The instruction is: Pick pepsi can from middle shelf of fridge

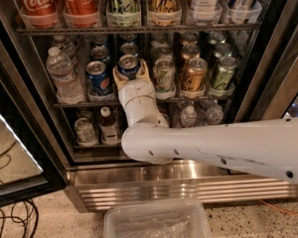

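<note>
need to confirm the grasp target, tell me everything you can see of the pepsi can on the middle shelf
The pepsi can is a short dark-blue metal can with a silver rimmed top, standing upright at the front of its row on the middle shelf. The gripper sits around its lower body, hiding the label. A similar blue can stands to its left in view, and a pale green can to its right.

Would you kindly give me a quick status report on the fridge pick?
Gripper at middle shelf, at pepsi can. Pepsi can upright, front row. Close either side: logo-marked blue can, green can.
</note>
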Motion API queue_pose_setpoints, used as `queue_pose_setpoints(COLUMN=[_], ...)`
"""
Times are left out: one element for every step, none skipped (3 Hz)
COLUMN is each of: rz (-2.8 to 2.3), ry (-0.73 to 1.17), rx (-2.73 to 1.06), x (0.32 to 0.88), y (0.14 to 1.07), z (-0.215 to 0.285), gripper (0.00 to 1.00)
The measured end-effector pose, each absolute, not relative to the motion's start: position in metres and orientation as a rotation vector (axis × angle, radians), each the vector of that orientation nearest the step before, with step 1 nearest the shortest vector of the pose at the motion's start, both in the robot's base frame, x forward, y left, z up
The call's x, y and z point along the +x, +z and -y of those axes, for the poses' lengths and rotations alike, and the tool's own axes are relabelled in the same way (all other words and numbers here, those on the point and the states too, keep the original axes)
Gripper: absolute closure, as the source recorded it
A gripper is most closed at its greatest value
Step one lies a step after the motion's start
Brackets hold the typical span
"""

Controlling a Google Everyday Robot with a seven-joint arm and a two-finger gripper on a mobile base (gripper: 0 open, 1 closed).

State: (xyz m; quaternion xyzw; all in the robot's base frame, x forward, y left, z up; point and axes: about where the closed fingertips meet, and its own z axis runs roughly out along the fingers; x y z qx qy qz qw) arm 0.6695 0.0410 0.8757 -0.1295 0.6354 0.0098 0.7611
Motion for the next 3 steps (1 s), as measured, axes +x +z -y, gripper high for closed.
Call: queue_pose_setpoints(rz=[-1.363,-1.374,-1.413], ry=[0.024,0.097,0.227], rx=[-0.265,-0.268,-0.314], x=[0.653,0.635,0.622], y=[0.895,0.897,0.888], z=[-0.025,-0.016,-0.014], gripper=[1.00,1.00,1.00])
